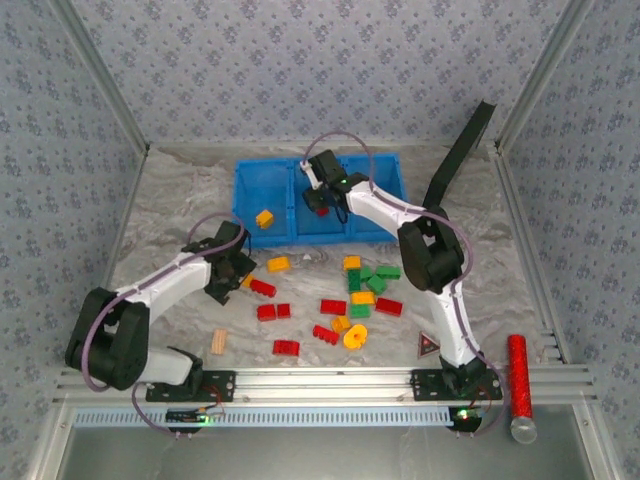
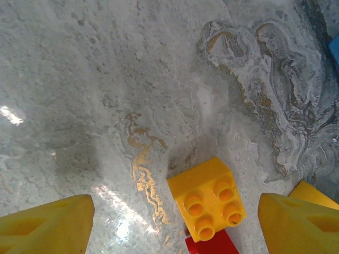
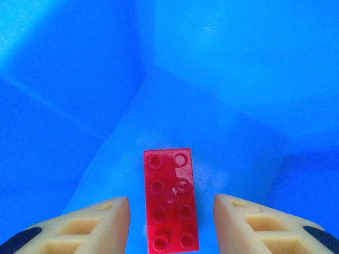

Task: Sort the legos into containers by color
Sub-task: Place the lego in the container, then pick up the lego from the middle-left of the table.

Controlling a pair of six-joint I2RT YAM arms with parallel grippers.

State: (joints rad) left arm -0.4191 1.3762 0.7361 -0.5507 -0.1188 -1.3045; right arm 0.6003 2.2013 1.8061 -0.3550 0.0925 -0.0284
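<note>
While open right fingers [image 3: 100, 222] hang over the sorted red lego [image 3: 170, 198], open left fingers [image 2: 53, 222] should grab the yellow lego [image 2: 206, 198].

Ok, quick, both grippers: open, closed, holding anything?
Left gripper: open, above a yellow square plastic brick.
Right gripper: open, a red rectangular plastic brick lying untouched below.

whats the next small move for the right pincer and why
Probably lift the right pincer straight up out of the bin: its jaws stand open, clear of the red brick, which lies flat on the bin floor, so it looks released.
</note>
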